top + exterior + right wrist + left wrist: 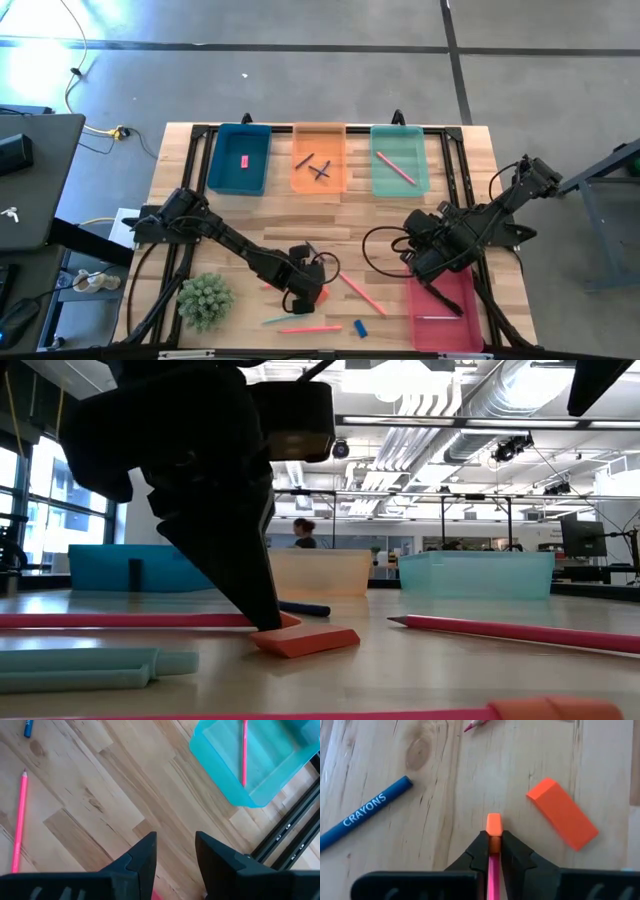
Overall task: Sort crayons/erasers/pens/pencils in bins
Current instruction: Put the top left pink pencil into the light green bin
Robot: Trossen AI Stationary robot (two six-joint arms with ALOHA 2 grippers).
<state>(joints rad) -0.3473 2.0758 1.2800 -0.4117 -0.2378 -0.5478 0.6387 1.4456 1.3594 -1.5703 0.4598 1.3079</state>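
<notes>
My left gripper point(493, 842) is down at the table's near middle point(305, 292), shut on a pink pencil point(120, 620) that lies on the wood. Beside it lie an orange eraser point(562, 820), a blue crayon point(365, 812), a light-blue pen point(90, 665) and another pink pencil point(520, 630). My right gripper point(175, 852) hangs open and empty above the table near the red bin point(445, 312). At the far edge stand the blue bin point(222, 170), the orange bin point(335, 178) and the teal bin point(415, 180). My left gripper pinches the pink pencil between its two fingers just behind its orange eraser end point(493, 824), which sticks out past the fingertips. The fingers slant down from above. The pencil lies flat on the table and runs back under the gripper.
A small green plant point(205, 300) stands at the near left. A blue eraser point(360, 328) and a pink pencil point(310, 328) lie near the front edge. The teal bin holds a pink pencil point(244, 755), the orange bin dark crayons point(318, 168), the blue bin a pink eraser point(243, 160).
</notes>
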